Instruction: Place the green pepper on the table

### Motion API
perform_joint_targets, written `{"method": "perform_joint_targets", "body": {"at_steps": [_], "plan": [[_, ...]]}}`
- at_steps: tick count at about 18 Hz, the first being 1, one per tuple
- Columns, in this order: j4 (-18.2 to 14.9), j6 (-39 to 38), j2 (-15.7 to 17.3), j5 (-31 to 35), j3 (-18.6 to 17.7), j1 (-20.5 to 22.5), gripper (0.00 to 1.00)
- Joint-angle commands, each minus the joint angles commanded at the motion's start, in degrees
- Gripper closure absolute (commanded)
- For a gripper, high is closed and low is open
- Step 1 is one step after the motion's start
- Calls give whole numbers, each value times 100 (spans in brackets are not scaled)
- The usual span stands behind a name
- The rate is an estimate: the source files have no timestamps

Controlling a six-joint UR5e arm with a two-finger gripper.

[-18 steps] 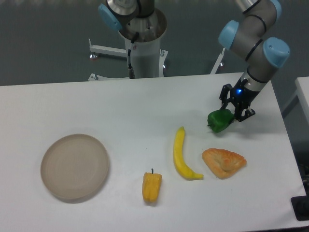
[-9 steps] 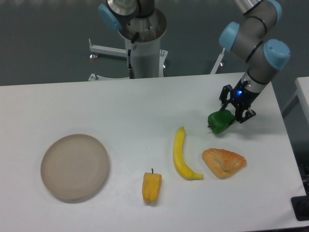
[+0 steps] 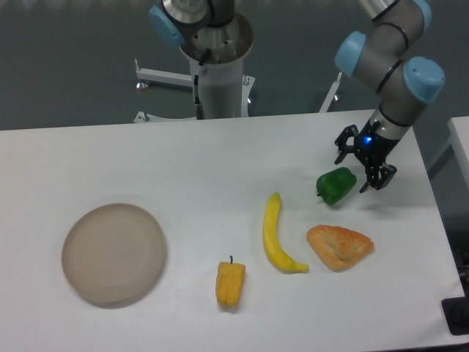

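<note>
1. The green pepper (image 3: 336, 185) lies on the white table (image 3: 183, 169), toward its right side, with its dark stem end pointing left.
2. The gripper (image 3: 364, 163) hangs just to the upper right of the pepper, its black fingers spread apart and holding nothing; a small blue light glows on its body.
3. One fingertip (image 3: 342, 152) sits above the pepper and the other is just off its right side; whether either touches the pepper cannot be told from this view.
4. A flat orange pastry-like piece (image 3: 339, 246) rests on the table below the pepper, apart from it.
5. A yellow banana (image 3: 275, 235) lies left of the pastry, roughly upright in the view, curving right at its lower end.
6. A yellow-orange pepper (image 3: 230, 284) sits lower left of the banana.
7. A round beige plate (image 3: 113, 253) rests well apart on the left side of the table.
</note>
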Motion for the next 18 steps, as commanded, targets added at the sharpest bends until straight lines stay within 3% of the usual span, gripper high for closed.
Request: {"method": "perform_joint_targets", "body": {"at_steps": [2,6,9,18], "plan": [[35,-9,44,335,97,-123,1],[-35,-113,26,766,650,-518,0],[-18,-683,-26,995,1028,-843,0],[-35,-1599,-571,1198,2030,-1442,0]]}}
